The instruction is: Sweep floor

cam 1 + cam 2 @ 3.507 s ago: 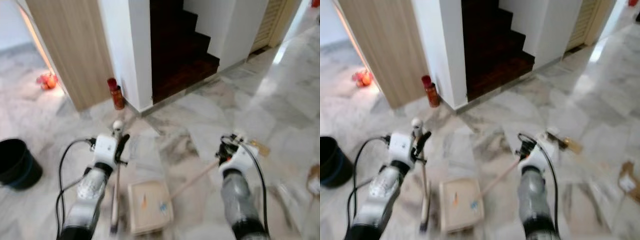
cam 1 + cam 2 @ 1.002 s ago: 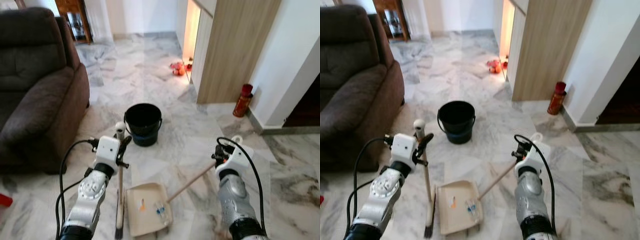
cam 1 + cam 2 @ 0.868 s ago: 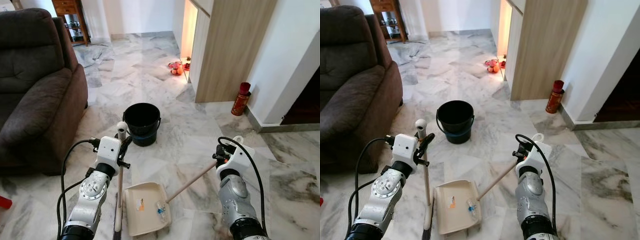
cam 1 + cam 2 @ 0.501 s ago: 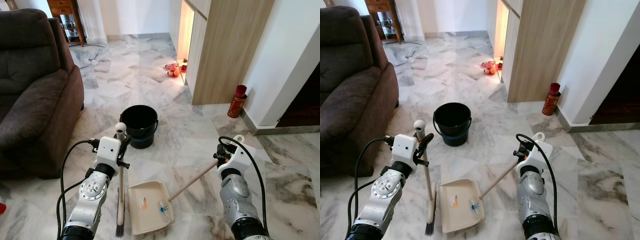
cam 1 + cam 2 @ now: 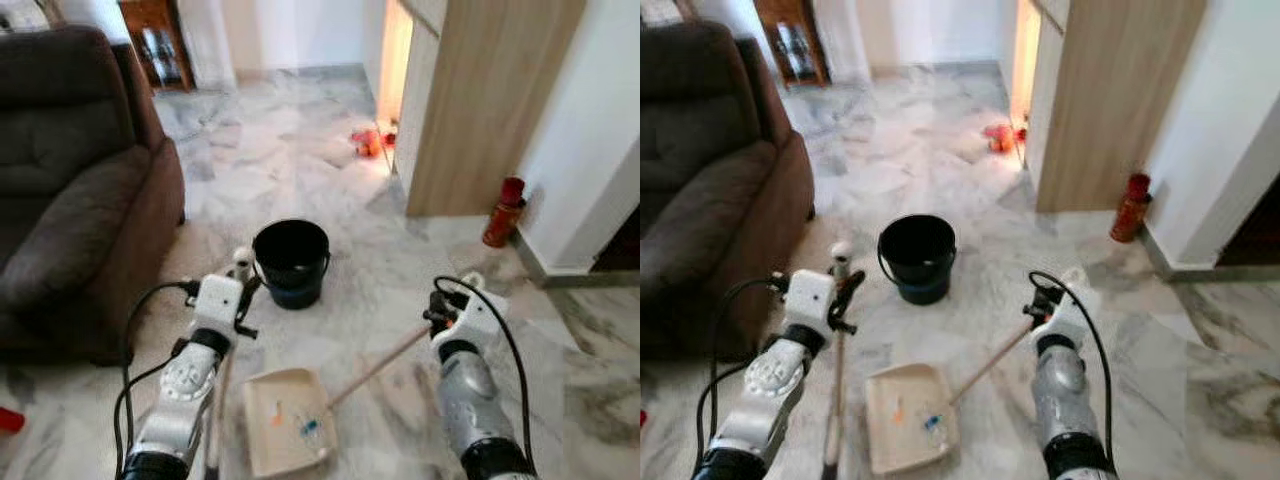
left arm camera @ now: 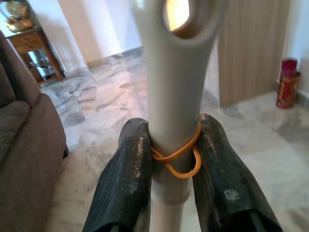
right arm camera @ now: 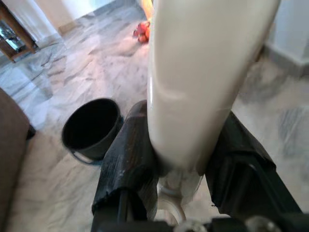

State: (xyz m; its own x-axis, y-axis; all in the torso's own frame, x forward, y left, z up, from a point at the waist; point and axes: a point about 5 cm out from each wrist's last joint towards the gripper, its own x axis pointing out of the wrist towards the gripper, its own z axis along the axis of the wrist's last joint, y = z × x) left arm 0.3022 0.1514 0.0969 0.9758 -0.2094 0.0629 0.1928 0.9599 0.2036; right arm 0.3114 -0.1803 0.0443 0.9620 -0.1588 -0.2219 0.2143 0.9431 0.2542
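Note:
My left gripper [image 5: 243, 290] is shut on the broom handle [image 6: 175, 104], which hangs down beside my left arm; an orange rubber band [image 6: 176, 157] circles it between the fingers [image 6: 126, 169]. My right gripper [image 5: 444, 305] is shut on the dustpan handle [image 7: 198, 82], a long pale stick [image 5: 380, 362] slanting down to the cream dustpan [image 5: 281, 435]. The pan lies low between my arms with a few small orange and blue scraps in it. A black bucket [image 5: 291, 256] stands on the marble floor just ahead of the pan.
A dark brown sofa [image 5: 70, 190] fills the left side. A wooden partition [image 5: 480, 100] and white wall stand at right, with a red canister [image 5: 503, 212] at their foot. Red-orange items [image 5: 368, 142] lie by the lit doorway. A small red thing [image 5: 8, 420] sits at lower left.
The camera has shifted and the picture has blurred; the bucket sits slightly nearer and more to the right. Both grippers keep their hold on broom and dustpan handle.

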